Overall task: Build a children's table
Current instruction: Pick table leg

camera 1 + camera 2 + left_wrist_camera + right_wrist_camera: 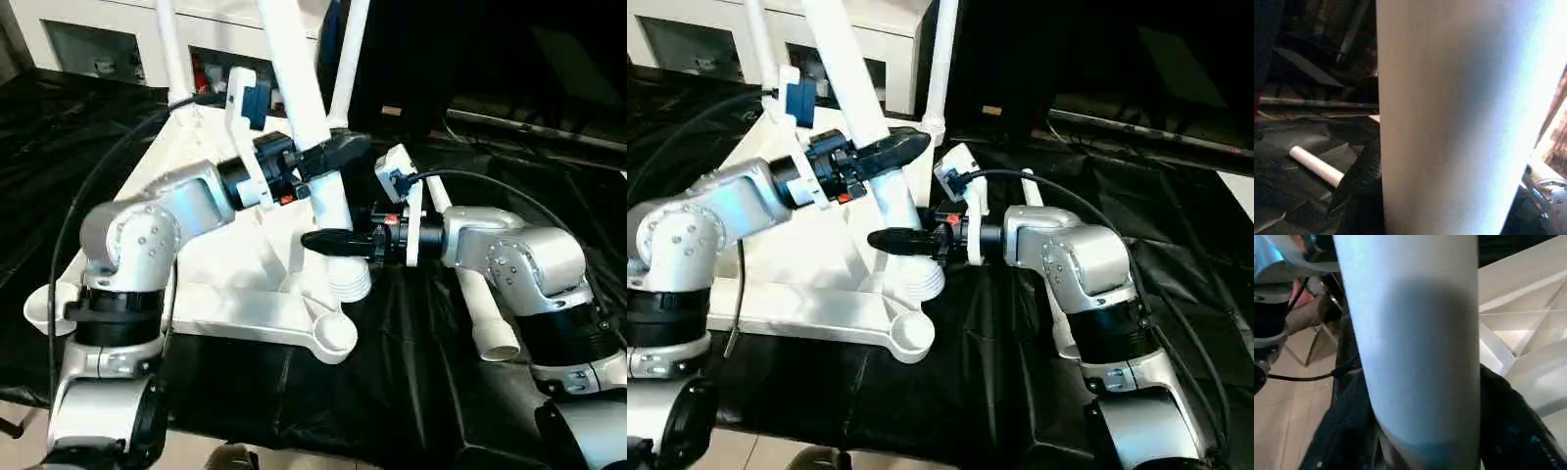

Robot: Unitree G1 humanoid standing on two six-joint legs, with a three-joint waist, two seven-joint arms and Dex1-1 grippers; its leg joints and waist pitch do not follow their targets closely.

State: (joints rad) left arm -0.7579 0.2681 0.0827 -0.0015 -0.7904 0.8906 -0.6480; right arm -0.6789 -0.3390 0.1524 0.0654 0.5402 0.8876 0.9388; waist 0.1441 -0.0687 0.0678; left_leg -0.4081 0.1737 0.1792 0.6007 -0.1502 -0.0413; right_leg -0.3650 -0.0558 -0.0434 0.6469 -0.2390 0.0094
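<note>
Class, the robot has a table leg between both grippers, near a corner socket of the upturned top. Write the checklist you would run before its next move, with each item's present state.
1. Left gripper clamps the held leg higher up: ok.
2. Right gripper grips the same leg lower down: ok.
3. Leg's ribbed end seated in a socket: not ok, it sits beside the top.
4. Near corner socket open and free: ok.
5. Two rear legs standing in the top: ok.
6. Spare leg lying on the black cloth, out of the way: ok.
</note>
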